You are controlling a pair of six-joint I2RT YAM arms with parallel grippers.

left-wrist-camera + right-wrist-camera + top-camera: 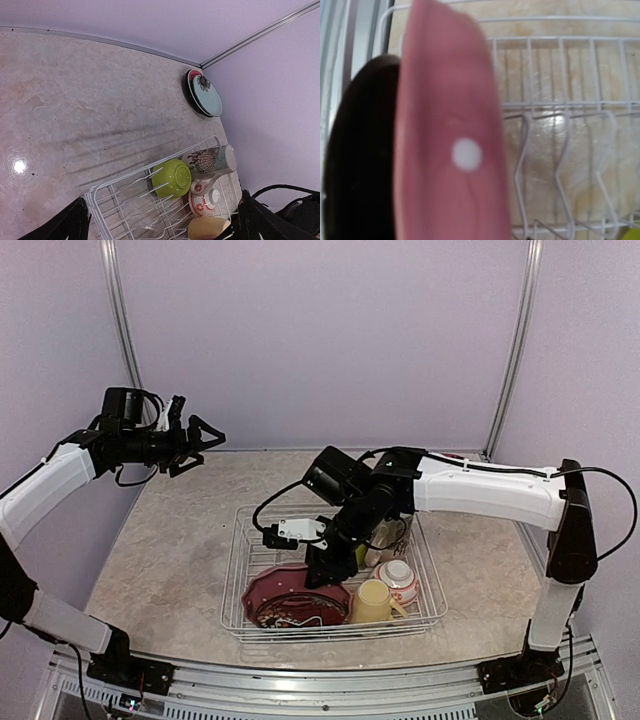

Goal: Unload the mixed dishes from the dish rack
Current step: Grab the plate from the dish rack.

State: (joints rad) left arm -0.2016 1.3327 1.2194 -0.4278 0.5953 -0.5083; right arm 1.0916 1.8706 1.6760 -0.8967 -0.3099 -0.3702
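The white wire dish rack (232,570) sat by the mottled beige worktop's (170,540) near edge; a glossy pink white-dotted plate (450,125) stood inside, close before the right hand (322,572), its grip impossible to tell; the left hand (197,440) gaped wide over the far-left corner.

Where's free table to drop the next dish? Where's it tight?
Widest bare patch: table left of the dish rack, out to the left wall. Also the strip between the rack's far edge and the back wall. Crowded: far right corner, where plates sit, and the rack's right half, with mugs, bowls and the right arm over it.
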